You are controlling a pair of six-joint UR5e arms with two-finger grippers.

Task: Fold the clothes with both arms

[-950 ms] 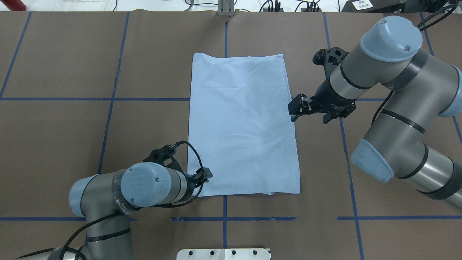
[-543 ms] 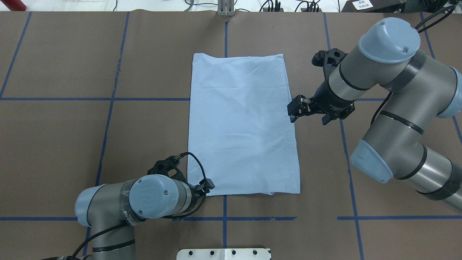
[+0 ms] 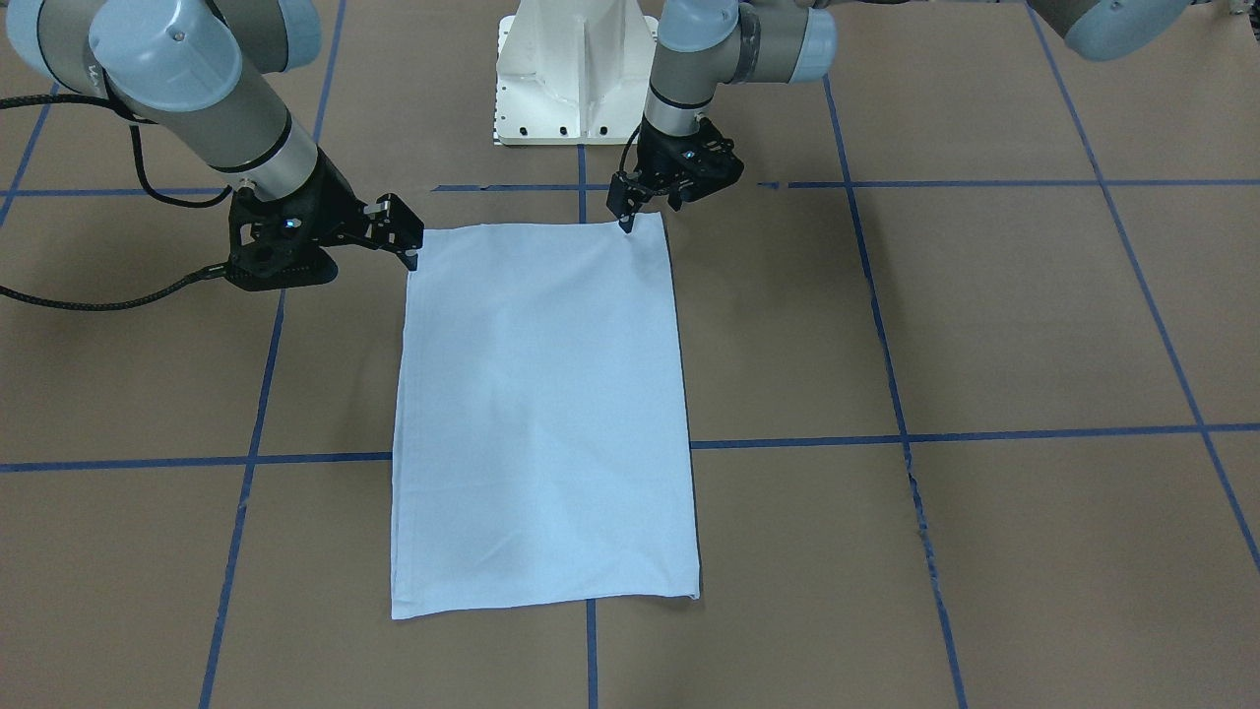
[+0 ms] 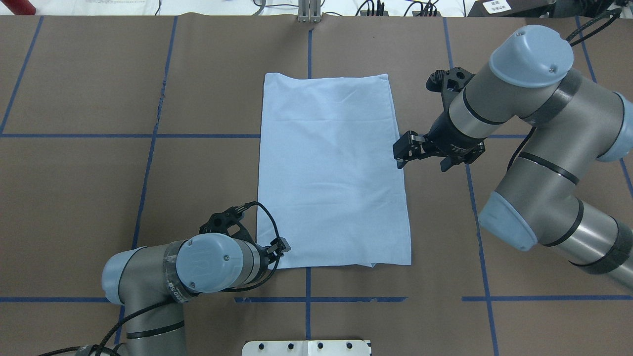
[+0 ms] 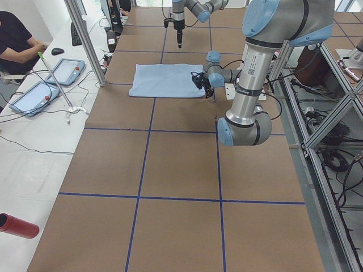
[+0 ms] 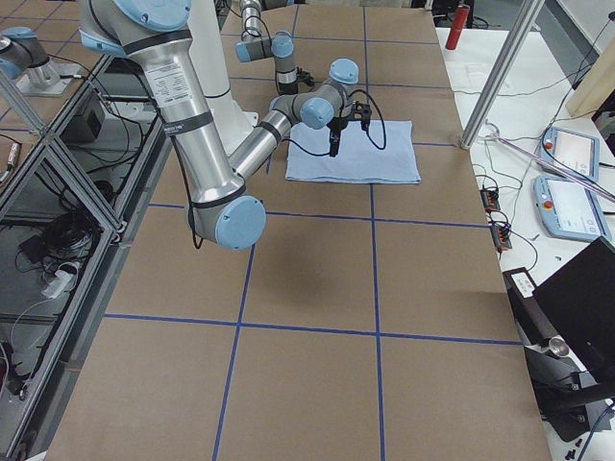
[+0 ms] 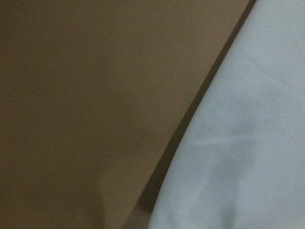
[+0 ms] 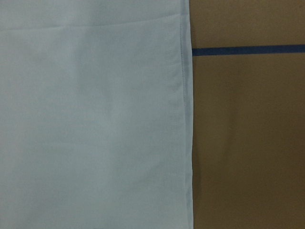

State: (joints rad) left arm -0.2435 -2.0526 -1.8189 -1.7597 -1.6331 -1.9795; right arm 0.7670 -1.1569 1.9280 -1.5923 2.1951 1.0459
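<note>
The pale light-blue T-shirt [image 4: 331,168] lies flat on the brown table, folded into a tall rectangle; its print and collar are hidden. My left gripper [image 4: 280,245] is low at the shirt's near-left corner. In the front-facing view the left gripper [image 3: 630,219] has a fingertip on that corner and looks open, holding nothing. My right gripper [image 4: 401,151] hovers open and empty by the shirt's right edge and shows near a corner in the front-facing view [image 3: 406,246]. The left wrist view shows the shirt's edge [image 7: 248,143]; the right wrist view shows its hemmed edge [image 8: 95,119].
The white pedestal base [image 3: 576,79] stands at the table's near edge. Blue tape lines [image 4: 148,136] grid the brown table cover. A red cylinder [image 5: 17,225] and tablets [image 5: 34,96] lie on a side bench, with an operator [image 5: 17,39] seated there.
My left arm moved only slightly, keeping its gripper at the shirt's near-left corner. My right gripper stayed in place. The shirt has not moved.
</note>
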